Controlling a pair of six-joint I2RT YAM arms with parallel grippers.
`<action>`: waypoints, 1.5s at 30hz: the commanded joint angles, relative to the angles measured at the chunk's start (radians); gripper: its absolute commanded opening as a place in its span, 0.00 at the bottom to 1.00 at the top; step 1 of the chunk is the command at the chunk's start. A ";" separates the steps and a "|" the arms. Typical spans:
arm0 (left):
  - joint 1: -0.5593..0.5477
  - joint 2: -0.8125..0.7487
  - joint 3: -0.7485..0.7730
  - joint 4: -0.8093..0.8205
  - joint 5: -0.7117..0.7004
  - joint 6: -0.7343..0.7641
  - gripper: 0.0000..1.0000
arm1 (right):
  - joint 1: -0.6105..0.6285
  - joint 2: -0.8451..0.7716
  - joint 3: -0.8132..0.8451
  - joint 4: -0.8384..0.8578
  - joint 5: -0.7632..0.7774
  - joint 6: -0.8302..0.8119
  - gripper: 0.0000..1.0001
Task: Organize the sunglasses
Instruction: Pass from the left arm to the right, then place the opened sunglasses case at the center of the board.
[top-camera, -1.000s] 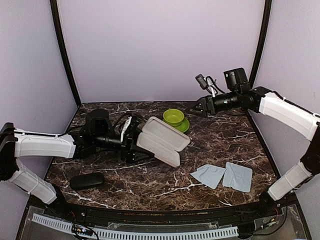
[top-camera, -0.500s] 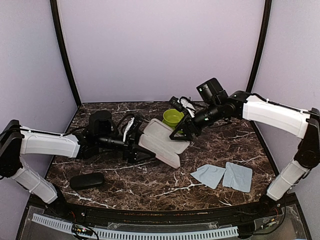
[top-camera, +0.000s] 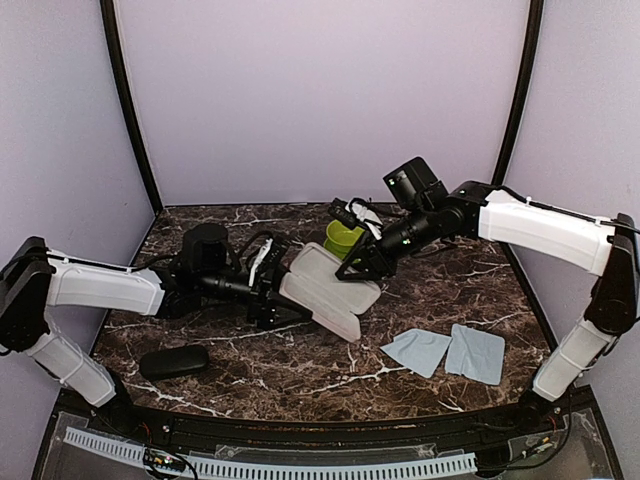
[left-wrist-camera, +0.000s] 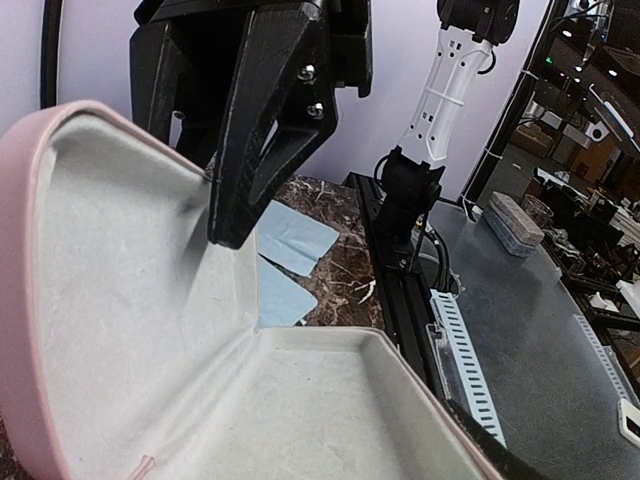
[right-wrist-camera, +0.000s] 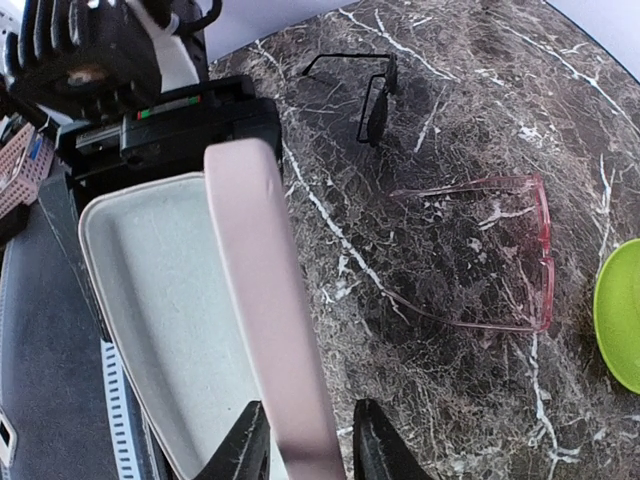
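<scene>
Above the middle of your surface (top-camera: 300, 385) your left gripper holds the open case (top-camera: 325, 290), one half toward you and the other half behind it. Just behind the open case stands the bowl (top-camera: 342, 237), on the plate (right-wrist-camera: 622, 310). Both pairs of sunglasses lie flat on the surface on that far side of the open case too (you can only make them out from the right wrist). The first pair (right-wrist-camera: 490, 255) is just beside the plate. The second pair (right-wrist-camera: 365, 85) is farther from the plate, and the two pairs lie apart. At your front right lie two cloths (top-camera: 417, 350) (top-camera: 475, 354), side by side, edges meeting. At your front left lies the shut case (top-camera: 174, 361), well apart from the rest.
</scene>
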 joint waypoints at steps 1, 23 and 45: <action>0.000 -0.005 0.030 0.057 0.035 -0.001 0.00 | 0.008 0.003 0.024 0.013 -0.010 -0.009 0.26; 0.002 -0.080 -0.059 -0.006 -0.093 0.011 0.98 | -0.037 -0.064 0.001 -0.034 0.125 0.013 0.04; 0.042 -0.221 0.082 -0.396 -0.843 -0.057 0.99 | 0.044 0.139 0.032 -0.133 0.603 -0.018 0.05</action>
